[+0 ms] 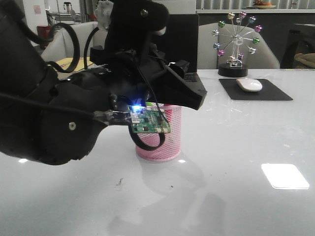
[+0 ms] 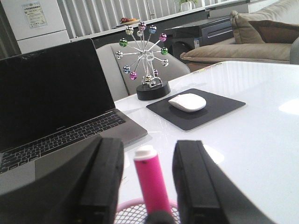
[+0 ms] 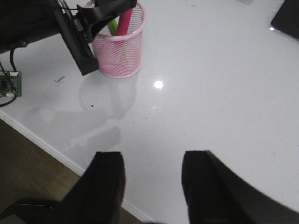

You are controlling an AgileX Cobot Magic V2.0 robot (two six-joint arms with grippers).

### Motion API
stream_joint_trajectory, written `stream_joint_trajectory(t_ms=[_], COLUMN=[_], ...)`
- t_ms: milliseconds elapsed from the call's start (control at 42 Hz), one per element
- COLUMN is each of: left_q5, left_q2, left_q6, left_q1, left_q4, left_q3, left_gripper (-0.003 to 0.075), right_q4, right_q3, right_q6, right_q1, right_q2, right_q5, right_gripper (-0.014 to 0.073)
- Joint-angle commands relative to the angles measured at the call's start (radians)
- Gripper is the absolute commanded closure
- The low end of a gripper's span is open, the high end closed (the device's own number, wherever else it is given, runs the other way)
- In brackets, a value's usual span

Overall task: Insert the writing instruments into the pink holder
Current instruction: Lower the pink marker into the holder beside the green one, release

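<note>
Left hand (image 2: 145,186) released astride magenta pen (image 2: 150,179) | right hand (image 3: 152,186) released | holder (image 1: 170,140) half-hidden

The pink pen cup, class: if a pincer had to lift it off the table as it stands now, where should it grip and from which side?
Grip the pink pen cup across its mesh wall, low down, coming level from its open right side. It stands upright; the markers and the left pincer crowd the rim, so coming from above looks blocked. The right pincer is open, holds nothing and hangs over bare table, so it seems the better choice.
</note>
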Motion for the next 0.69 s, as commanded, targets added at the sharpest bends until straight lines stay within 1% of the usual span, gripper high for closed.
stream_joint_trajectory(t_ms=[0,71,143,190,238,310,333,429,452,476,524,667], left_q5=[-0.130,-0.130,-0.118,-0.079,-0.006,0.142,0.171,0.387,0.451,0.483,0.612,0.904], left_q2=[-0.045,-0.047,-0.062,-0.085,-0.114,-0.182,-0.203,-0.306,-0.341,-0.368,-0.432,-0.628], left_q6=[-0.029,-0.080,-0.082,-0.080,-0.080,-0.072,-0.062,0.003,0.008,0.008,0.008,0.008], left_q1=[-0.006,-0.006,-0.006,-0.006,-0.002,0.011,0.014,0.040,0.049,0.053,0.073,0.125], left_q4=[0.011,0.006,-0.021,-0.037,-0.052,-0.058,-0.058,-0.058,-0.058,-0.058,-0.058,-0.050], left_q3=[-0.025,-0.025,-0.025,-0.025,-0.025,-0.027,-0.027,-0.027,-0.027,-0.027,-0.027,-0.027], left_gripper=[0.0332,0.0309,0.0303,0.0303,0.0303,0.0303,0.0303,0.0304,0.0304,0.0304,0.0304,0.0304], right_q4=[-0.010,-0.010,-0.010,-0.010,-0.010,-0.010,-0.010,-0.010,-0.010,-0.010,-0.010,-0.010], right_q3=[-0.027,-0.027,-0.027,-0.027,-0.027,-0.027,-0.027,-0.027,-0.027,-0.027,-0.027,-0.027], right_q6=[-0.006,-0.006,-0.006,-0.006,-0.006,-0.006,-0.006,-0.006,-0.006,-0.006,-0.006,-0.006], right_q1=[0.001,0.001,0.001,0.001,0.001,0.001,0.001,0.001,0.001,0.001,0.001,0.001], right_q2=[-0.007,-0.007,-0.007,-0.007,-0.007,-0.007,-0.007,-0.007,-0.007,-0.007,-0.007,-0.007], right_q5=[-0.068,-0.068,-0.068,-0.068,-0.068,-0.068,-0.068,-0.068,-0.068,-0.068,-0.068,-0.068], right_gripper=[0.0178,0.0178,0.0178,0.0178,0.0178,0.0178,0.0178,0.0178,0.0178,0.0178,0.0178,0.0178])
